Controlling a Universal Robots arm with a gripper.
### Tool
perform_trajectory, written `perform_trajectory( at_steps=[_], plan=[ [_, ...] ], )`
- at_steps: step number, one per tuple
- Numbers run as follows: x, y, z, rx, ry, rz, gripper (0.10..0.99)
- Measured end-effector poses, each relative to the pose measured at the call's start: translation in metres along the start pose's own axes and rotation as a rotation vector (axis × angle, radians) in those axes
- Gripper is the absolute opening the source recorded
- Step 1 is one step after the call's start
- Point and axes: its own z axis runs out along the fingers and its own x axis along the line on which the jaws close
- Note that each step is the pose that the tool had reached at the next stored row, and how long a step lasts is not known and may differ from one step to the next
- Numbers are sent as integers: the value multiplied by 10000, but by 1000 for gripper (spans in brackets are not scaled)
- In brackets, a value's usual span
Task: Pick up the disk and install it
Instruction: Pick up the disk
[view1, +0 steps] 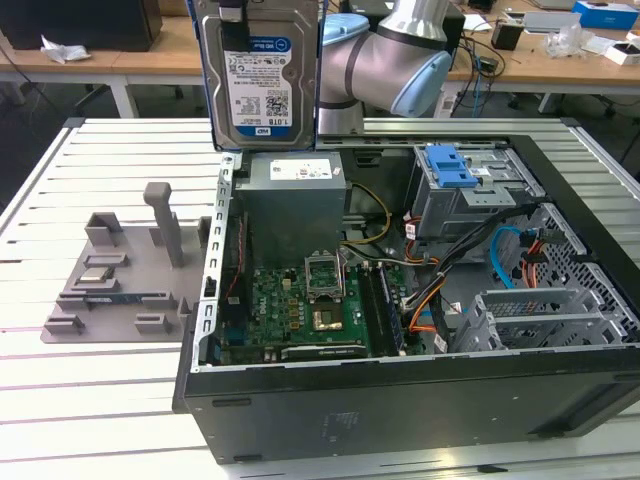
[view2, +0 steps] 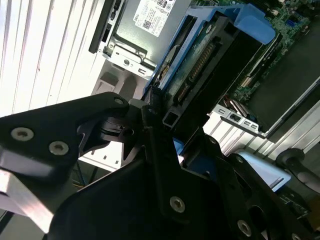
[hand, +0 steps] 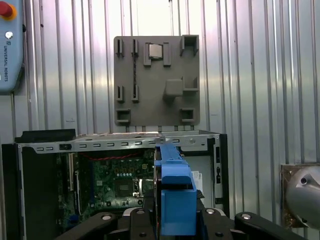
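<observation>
My jaws are clenched on the disk (view1: 262, 80), with one black finger (hand: 140, 225) on each side of it. I hold it free in the air, touching nothing else. In the exterior view it hangs upright, with its blue-and-white label turned to the camera. It is high over the far corner of the open computer case (view1: 400, 400), above the grey metal box (view1: 295, 185) with the white sticker. My gripper (hand: 175, 220) takes it at its upper end. In the second wrist view I see its blue side rail (view2: 245, 22) and a row of connector pins on one end of it. In the first wrist view the blue rail runs between my fingers, and below it lies the case with the green motherboard (hand: 115, 185). The blue plastic latch (view1: 455, 165) sits on the drive bay toward the exterior view's right of the case, well apart from the disk. Beside the case, on the exterior view's left, a grey fixture plate (view1: 110, 290) lies on the ribbed table (view1: 80, 400). My arm (view1: 400, 60) stands behind the case.
</observation>
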Motion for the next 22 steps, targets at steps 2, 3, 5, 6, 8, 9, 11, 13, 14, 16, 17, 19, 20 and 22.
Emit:
perform_trajectory(
  at_steps=[2,3,5,6,8,9,11,13,14,16,17,19,20,22],
  plan=[
    [27,-2,1,0,2,0,369],
    [39,-3,1,0,2,0,369],
    [61,-4,2,-1,4,0,369],
    [72,-4,2,0,4,0,369],
    [98,-6,4,0,4,1,369],
    [119,-8,4,0,5,-1,369],
    [168,-10,5,0,7,0,369],
    [204,-12,6,0,7,0,369],
    [217,-13,7,0,7,0,369],
    [270,-15,9,0,9,0,369],
    [290,-17,9,0,10,0,369],
    [359,-20,11,0,9,0,369],
    [384,-21,12,0,9,0,369],
    [450,-23,12,0,10,1,369]
  ],
)
